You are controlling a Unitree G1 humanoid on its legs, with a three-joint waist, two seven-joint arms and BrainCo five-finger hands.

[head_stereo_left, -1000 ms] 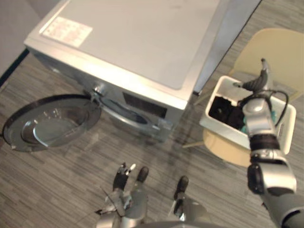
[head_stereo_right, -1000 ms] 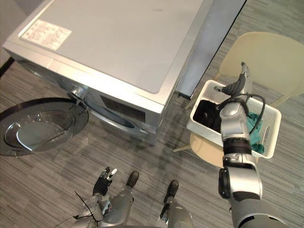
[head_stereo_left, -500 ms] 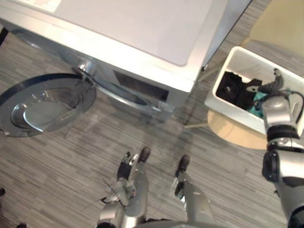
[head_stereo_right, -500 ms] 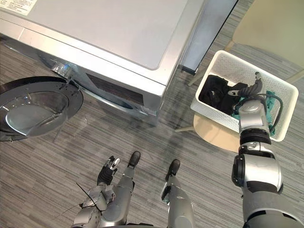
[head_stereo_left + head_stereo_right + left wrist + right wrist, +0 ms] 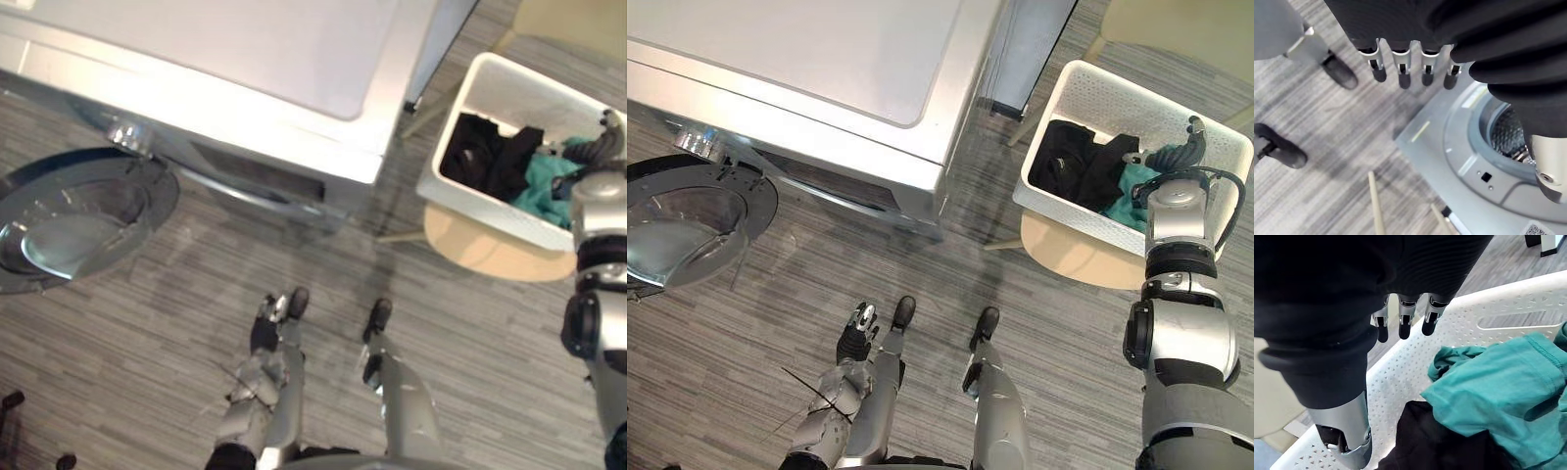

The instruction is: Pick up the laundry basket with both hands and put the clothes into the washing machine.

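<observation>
A: What's around?

B: A washing machine [image 5: 803, 69] ahead, its door [image 5: 686, 230] open. To the right, on a pale chair [image 5: 1068, 259], sits the laundry basket [image 5: 1068, 217] with clothes [image 5: 1078, 166] inside.

A: Hands?

B: The right hand [image 5: 1404, 318] hovers inside the rim, fingers straight, empty. The left hand [image 5: 1400, 68] hangs low, fingers straight and empty too.

A: Risk?

B: A one-handed lift could tip the basket off the chair onto the grey striped floor [image 5: 774, 323].

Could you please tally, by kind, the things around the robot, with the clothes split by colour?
Washing machine: 1
White laundry basket: 1
Beige chair under the basket: 1
Black heap of clothes: 1
Teal garment: 1
Total: 5
</observation>
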